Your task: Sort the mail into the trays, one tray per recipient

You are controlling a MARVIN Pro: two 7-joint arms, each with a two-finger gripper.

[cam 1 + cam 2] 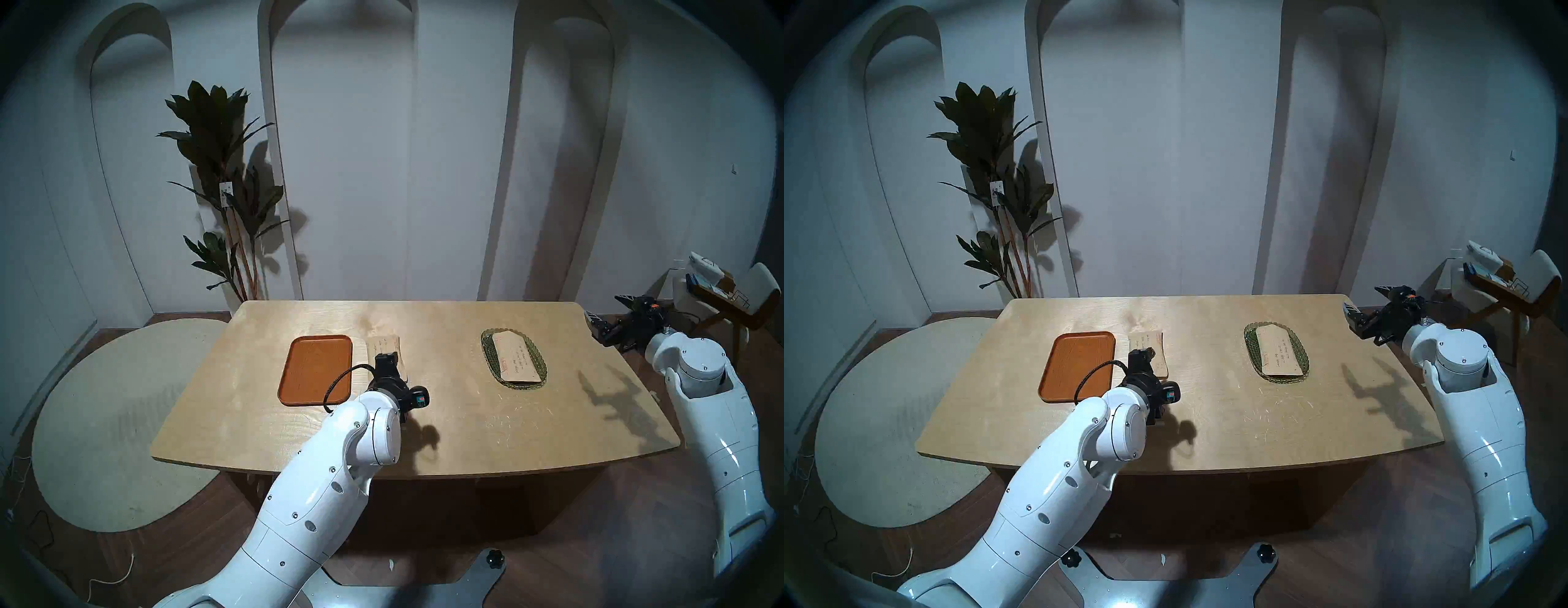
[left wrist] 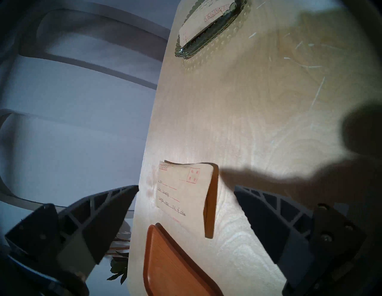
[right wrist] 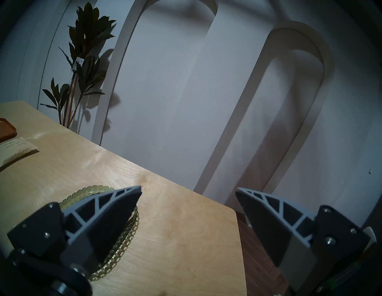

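At the table's middle, the left gripper (image 2: pixel 186 189) hangs wide open and empty over the loose envelope (image 2: pixel 182 190), with the wooden tray (image 1: pixel 316 369) at its nine o'clock. The pickup step is in hand, I judge; next it must lower and pinch an edge.

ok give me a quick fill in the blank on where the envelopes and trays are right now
1. One kraft envelope lies inside the green glass ____.
2. The other kraft envelope lies on the tabletop beside the orange-brown wooden tray, which holds ____ envelopes.
3. The left gripper hovers near that envelope with its jaws ____.
4. The right gripper is off the table's ____ end, open.

Missing words: dish; no; open; right
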